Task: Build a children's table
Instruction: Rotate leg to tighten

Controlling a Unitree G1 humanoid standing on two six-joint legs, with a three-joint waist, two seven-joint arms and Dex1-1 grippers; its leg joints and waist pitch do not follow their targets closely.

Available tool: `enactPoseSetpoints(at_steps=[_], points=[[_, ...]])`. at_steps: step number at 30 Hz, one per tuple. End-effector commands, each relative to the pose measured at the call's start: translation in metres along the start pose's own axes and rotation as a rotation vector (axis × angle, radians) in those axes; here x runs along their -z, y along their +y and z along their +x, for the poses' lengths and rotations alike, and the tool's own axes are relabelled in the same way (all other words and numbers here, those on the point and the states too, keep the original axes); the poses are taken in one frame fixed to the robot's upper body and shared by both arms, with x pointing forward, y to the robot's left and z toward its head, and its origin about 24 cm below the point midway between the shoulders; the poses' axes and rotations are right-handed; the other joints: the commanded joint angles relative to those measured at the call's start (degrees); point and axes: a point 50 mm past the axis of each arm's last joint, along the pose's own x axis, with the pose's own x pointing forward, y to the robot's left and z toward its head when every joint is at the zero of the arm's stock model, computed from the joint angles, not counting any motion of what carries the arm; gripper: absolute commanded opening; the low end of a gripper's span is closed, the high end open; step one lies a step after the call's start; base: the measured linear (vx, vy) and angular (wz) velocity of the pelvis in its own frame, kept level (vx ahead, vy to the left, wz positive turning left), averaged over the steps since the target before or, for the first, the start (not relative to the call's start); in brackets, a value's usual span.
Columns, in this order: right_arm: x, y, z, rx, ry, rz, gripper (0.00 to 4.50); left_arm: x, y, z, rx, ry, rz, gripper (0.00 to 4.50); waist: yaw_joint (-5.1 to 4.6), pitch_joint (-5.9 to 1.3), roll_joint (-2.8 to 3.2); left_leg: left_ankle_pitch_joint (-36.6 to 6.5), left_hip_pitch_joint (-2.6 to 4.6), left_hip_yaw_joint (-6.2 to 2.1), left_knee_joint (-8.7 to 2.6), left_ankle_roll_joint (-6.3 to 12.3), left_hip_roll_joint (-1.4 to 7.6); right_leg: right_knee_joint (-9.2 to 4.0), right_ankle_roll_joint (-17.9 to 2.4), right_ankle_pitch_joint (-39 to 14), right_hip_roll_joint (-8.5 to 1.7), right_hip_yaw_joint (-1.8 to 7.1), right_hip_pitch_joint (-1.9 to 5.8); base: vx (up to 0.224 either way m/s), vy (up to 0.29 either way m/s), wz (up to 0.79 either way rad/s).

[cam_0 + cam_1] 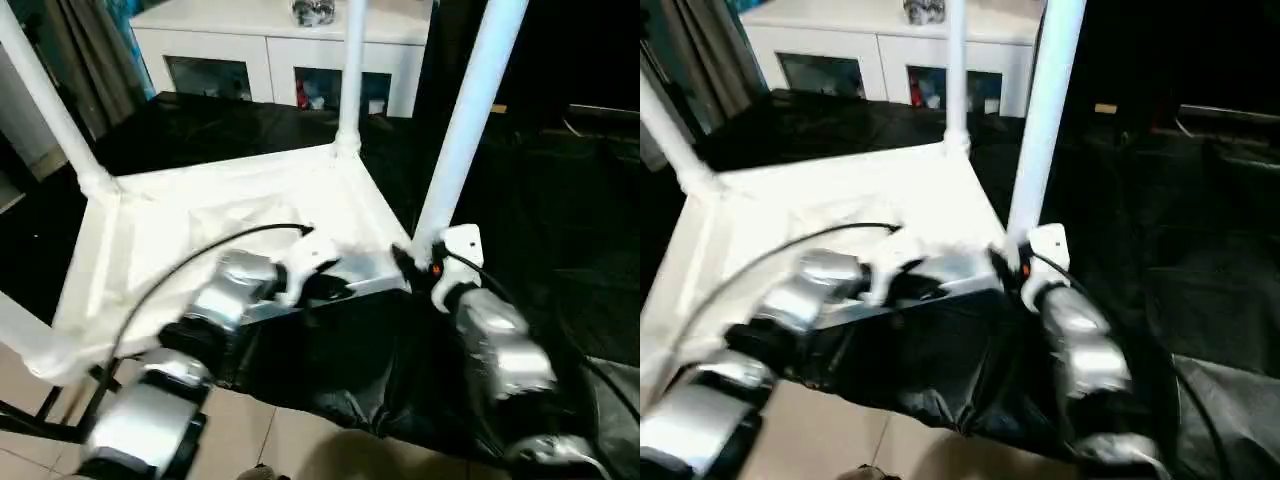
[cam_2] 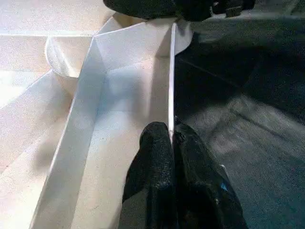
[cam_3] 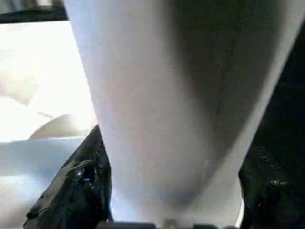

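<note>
The white tabletop (image 1: 200, 230) lies underside up on a black-covered surface. Legs stand in its far-left socket (image 1: 50, 110) and back socket (image 1: 350, 70), and another leg (image 1: 20, 335) juts out at the near-left corner. My left gripper (image 2: 170, 138) is shut on the thin near rim of the tabletop, close to the near-right corner socket (image 2: 66, 55). At that corner my right gripper (image 1: 420, 265) grips the base of the fourth leg (image 1: 465, 120), which rises slightly tilted. In the right wrist view this leg (image 3: 157, 95) sits between the two black fingers (image 3: 76, 191).
A white glass-doored cabinet (image 1: 270, 40) stands behind the work. Black sheeting (image 1: 520, 200) covers the surface to the right and hangs over its near edge. Beige floor tiles (image 1: 260, 430) show below. A cable (image 1: 180, 265) loops over my left forearm.
</note>
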Motion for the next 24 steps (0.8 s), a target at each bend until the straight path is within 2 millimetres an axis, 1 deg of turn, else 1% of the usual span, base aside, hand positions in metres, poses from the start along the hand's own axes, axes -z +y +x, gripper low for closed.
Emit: enactPoseSetpoints(at_steps=[1,2,3,4,6,7,9,10,12,13,14,16,17,18,19,20,21,22,24], points=[[0.010,0.042,0.007,-0.136,0.033,0.017,2.70,-0.026,-0.014,0.023,0.020,-0.127,0.016,0.00,-0.44,-3.03,-1.14,-13.5,1.08,-2.28,-4.49,1.58,4.07,-5.54,-9.9,-17.3,-5.07,3.76,1.75,0.000,0.000,0.00],[0.005,0.040,0.008,-0.133,-0.009,0.042,3.05,-0.026,-0.015,0.023,0.029,-0.131,0.018,0.00,-0.57,-3.09,-1.00,-13.2,0.82,-2.36,-4.59,1.71,4.11,-5.36,-10.1,-16.4,-5.08,3.71,1.91,0.000,0.000,0.00],[0.001,0.037,0.008,-0.143,-0.037,0.053,3.26,-0.025,-0.014,0.021,0.031,-0.130,0.021,0.00,-0.60,-3.10,-1.03,-13.2,0.79,-2.37,-4.62,1.84,4.14,-5.32,-10.1,-16.0,-5.00,3.71,1.94,0.000,0.000,0.00],[-0.001,0.035,0.007,-0.159,-0.044,0.045,3.40,-0.023,-0.013,0.019,0.038,-0.127,0.025,0.00,-0.58,-3.09,-0.81,-13.4,0.80,-2.39,-4.60,2.06,4.14,-5.28,-10.2,-15.5,-5.02,3.70,1.97,0.000,0.000,0.00],[-0.004,0.031,0.005,-0.202,-0.060,0.030,3.50,-0.020,-0.010,0.013,0.047,-0.120,0.033,0.00,-0.64,-3.11,-1.01,-13.1,0.60,-2.40,-4.57,2.81,4.10,-5.21,-10.5,-14.8,-5.04,3.67,2.21,0.000,0.000,0.00],[-0.006,0.027,0.004,-0.231,-0.068,0.016,3.68,-0.017,-0.009,0.009,0.061,-0.116,0.039,0.00,-0.66,-3.14,-1.02,-12.8,0.55,-2.39,-4.55,2.93,4.13,-5.16,-10.5,-14.5,-5.06,3.68,2.24,0.000,0.000,0.00],[-0.008,0.024,0.002,-0.271,-0.071,-0.007,3.85,-0.014,-0.008,0.004,0.077,-0.110,0.047,0.00,-0.66,-3.19,-1.13,-11.9,0.39,-2.31,-4.37,3.58,4.01,-5.05,-10.8,-13.7,-5.07,3.66,2.37,0.000,0.000,0.00],[-0.008,0.022,0.000,-0.297,-0.071,-0.022,3.89,-0.013,-0.007,0.001,0.088,-0.107,0.052,0.00,-0.68,-3.27,-1.10,-10.8,0.21,-2.32,-4.29,4.16,4.02,-4.87,-11.1,-12.6,-5.08,3.59,2.50,0.000,0.000,0.00],[-0.008,0.016,-0.004,-0.373,-0.050,-0.076,4.13,-0.008,-0.006,-0.007,0.132,-0.100,0.065,0.00,-0.75,-3.33,-1.11,-9.6,0.13,-2.25,-4.12,4.95,4.06,-4.67,-11.6,-10.7,-4.96,3.52,2.53,0.000,0.000,0.00],[-0.008,0.011,-0.008,-0.431,-0.037,-0.108,4.13,-0.005,-0.005,-0.014,0.164,-0.097,0.071,0.00,-0.72,-3.35,-1.28,-8.9,0.06,-2.19,-3.99,5.49,3.95,-4.56,-12.0,-10.1,-4.91,3.42,2.72,0.000,0.000,0.00],[-0.008,0.008,-0.010,-0.475,-0.028,-0.123,4.13,-0.004,-0.004,-0.018,0.185,-0.094,0.073,0.00,-0.64,-3.42,-1.19,-8.1,-0.08,-2.05,-3.83,6.22,4.04,-4.40,-12.2,-9.2,-4.89,3.43,2.63,0.000,0.000,0.00],[-0.009,0.005,-0.016,-0.552,-0.015,-0.146,4.13,-0.001,-0.003,-0.024,0.213,-0.084,0.080,0.00,-0.61,-3.51,-1.16,-7.5,-0.14,-2.05,-3.72,6.76,4.12,-4.19,-12.6,-8.5,-4.87,3.37,2.57,0.000,0.000,0.00],[-0.010,0.003,-0.021,-0.632,0.001,-0.170,4.13,0.002,-0.002,-0.030,0.239,-0.071,0.090,0.00,-0.45,-3.76,-1.23,-6.3,-0.25,-2.09,-3.52,7.70,4.22,-3.78,-13.0,-6.2,-4.77,3.31,2.56,0.000,0.000,0.00],[-0.010,0.003,-0.021,-0.632,0.001,-0.170,4.13,0.002,-0.002,-0.030,0.239,-0.071,0.090,0.00,-0.43,-3.86,-1.24,-5.7,-0.35,-2.09,-3.41,8.05,4.21,-3.56,-13.3,-4.9,-4.72,3.31,2.57,0.000,0.000,0.00],[-0.010,0.003,-0.025,-0.680,0.012,-0.180,4.13,0.003,-0.001,-0.033,0.255,-0.066,0.094,0.00,-0.35,-4.04,-1.16,-4.4,-0.43,-2.08,-3.14,8.89,4.28,-3.18,-13.9,-2.4,-4.69,3.30,2.36,0.000,0.000,0.00],[-0.010,0.002,-0.029,-0.739,0.025,-0.191,4.13,0.004,-0.001,-0.036,0.277,-0.062,0.097,0.00,-0.34,-3.98,-1.33,-4.2,-0.53,-2.02,-3.05,9.41,4.25,-3.10,-14.1,-1.6,-4.60,3.27,2.32,0.000,0.000,0.00],[-0.010,0.003,-0.034,-0.807,0.043,-0.195,4.13,0.006,-0.002,-0.040,0.305,-0.057,0.098,0.00,-0.27,-3.80,-1.35,-4.5,-0.62,-2.00,-3.02,9.95,4.29,-3.17,-14.4,-1.9,-4.66,3.21,2.23,0.000,0.000,0.00],[-0.010,0.003,-0.036,-0.832,0.051,-0.194,4.13,0.006,-0.002,-0.042,0.316,-0.055,0.098,0.00,-0.17,-3.79,-1.28,-4.9,-0.58,-2.03,-3.02,10.02,4.34,-3.18,-14.4,-2.6,-4.72,3.16,2.25,0.000,0.000,0.00],[-0.010,0.003,-0.042,-0.908,0.074,-0.213,4.13,0.009,-0.003,-0.047,0.354,-0.041,0.102,0.00,0.01,-3.69,-1.16,-6.3,-0.39,-2.00,-3.13,9.42,4.50,-3.53,-14.2,-5.5,-4.75,3.23,1.98,0.000,0.000,0.00]])
